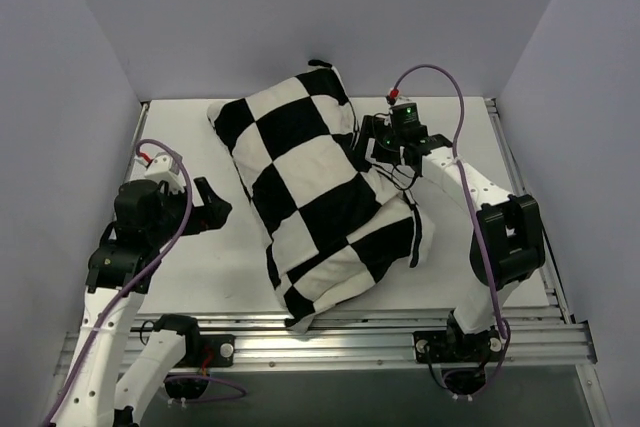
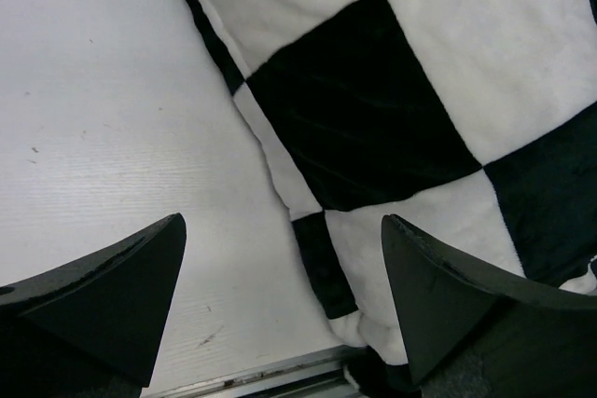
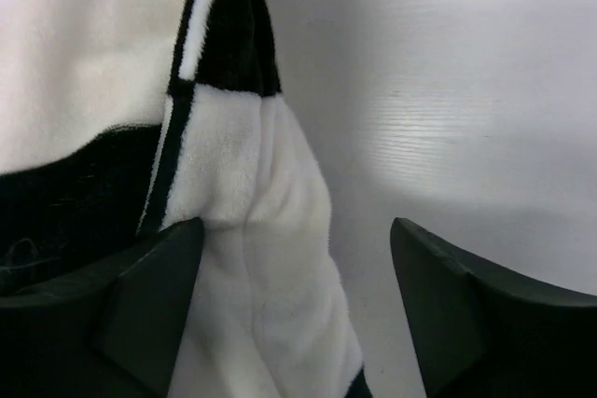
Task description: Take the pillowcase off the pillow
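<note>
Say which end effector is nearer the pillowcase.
Right. The right end effector is at the right edge of the pillowcase, fabric between its open jaws; the left end effector hangs apart, off its left side.

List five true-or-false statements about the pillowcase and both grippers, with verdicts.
1. The pillowcase is black-and-white checkered. True.
2. The left gripper grips the pillowcase. False: it is open, beside it over the table.
3. The right gripper is at the pillowcase's right edge. True.
4. The right gripper's jaws are shut. False: they stand apart.
5. The pillowcase lies in the far left corner. False: it runs diagonally across the middle.
</note>
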{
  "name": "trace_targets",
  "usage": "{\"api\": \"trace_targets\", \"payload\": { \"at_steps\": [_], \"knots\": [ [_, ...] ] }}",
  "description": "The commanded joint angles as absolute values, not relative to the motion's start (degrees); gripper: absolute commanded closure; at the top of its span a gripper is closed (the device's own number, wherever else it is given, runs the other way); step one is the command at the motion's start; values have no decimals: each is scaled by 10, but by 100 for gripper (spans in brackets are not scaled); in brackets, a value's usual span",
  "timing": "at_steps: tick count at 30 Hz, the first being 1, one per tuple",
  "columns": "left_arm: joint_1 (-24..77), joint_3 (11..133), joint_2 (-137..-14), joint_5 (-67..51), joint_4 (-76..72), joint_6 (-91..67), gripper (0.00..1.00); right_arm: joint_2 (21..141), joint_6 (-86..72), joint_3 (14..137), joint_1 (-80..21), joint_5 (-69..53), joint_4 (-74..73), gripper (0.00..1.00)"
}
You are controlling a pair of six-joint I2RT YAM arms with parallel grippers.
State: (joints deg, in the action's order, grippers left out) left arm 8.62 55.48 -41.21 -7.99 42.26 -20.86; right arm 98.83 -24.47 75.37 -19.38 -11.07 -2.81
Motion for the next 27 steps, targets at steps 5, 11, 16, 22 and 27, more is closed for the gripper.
{"api": "trace_targets", "payload": {
  "at_steps": [5,11,16,22,27],
  "knots": [
    [94,519,-479,-175,324,-283,6,902,-193,788,-193,7,-91,11],
    [128,479,-525,-171,247,-337,6,779,-184,723,-195,30,-99,11],
    [158,465,-597,-141,177,-381,6,716,-200,623,-246,16,-115,16],
    [181,522,-748,-127,87,-391,6,676,-268,479,-348,-60,-70,20],
    [182,672,-892,-140,63,-370,6,650,-384,416,-464,-70,81,23]
  ]
}}
